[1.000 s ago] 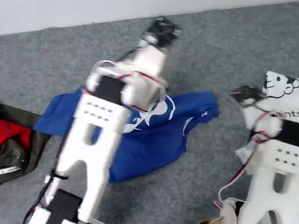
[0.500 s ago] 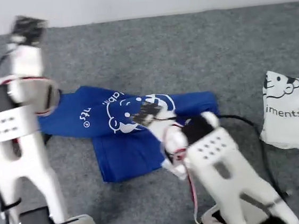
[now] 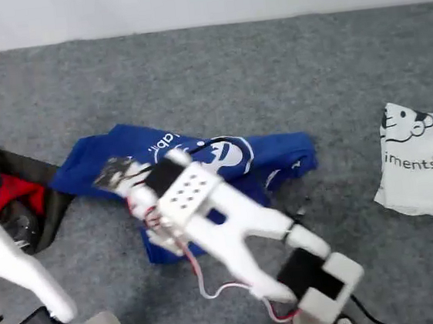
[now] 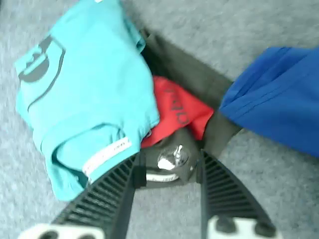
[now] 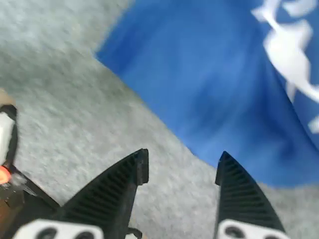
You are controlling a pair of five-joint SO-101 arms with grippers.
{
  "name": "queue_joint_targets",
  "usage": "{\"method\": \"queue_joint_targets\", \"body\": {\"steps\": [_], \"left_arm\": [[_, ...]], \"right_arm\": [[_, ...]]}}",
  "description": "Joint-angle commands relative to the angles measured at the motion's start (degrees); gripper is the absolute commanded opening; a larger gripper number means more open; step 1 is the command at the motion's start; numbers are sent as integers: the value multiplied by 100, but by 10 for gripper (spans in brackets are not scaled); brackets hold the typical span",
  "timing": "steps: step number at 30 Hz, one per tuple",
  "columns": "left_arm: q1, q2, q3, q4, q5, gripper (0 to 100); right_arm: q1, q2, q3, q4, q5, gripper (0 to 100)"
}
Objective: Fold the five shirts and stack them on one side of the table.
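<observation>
From above, the blue shirt lies rumpled and half-folded on the counter, and the white shirt sits folded well apart from it.

At the left wrist, the left gripper gapes empty over the teal shirt heap beside the blue shirt.

At the right wrist, the right gripper hangs wide open and empty at the blue shirt's edge, likely to pinch it.

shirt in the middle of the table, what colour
Blue, with a white print; the shirt shows best in the high view.
</observation>
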Motion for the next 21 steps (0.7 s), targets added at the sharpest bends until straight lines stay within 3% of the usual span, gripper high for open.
{"method": "queue_joint_targets", "body": {"steps": [1,10,21], "left_arm": [[-149,-220,48,-158,-70,177],[-624,-237,110,-193,-343,177],[-826,-246,110,-158,-334,177]], "right_arm": [[-382,462,-782,40,-53,229],[-954,1736,-1679,-4,-325,229],[-936,3363,-2980,4,-325,227]]}}
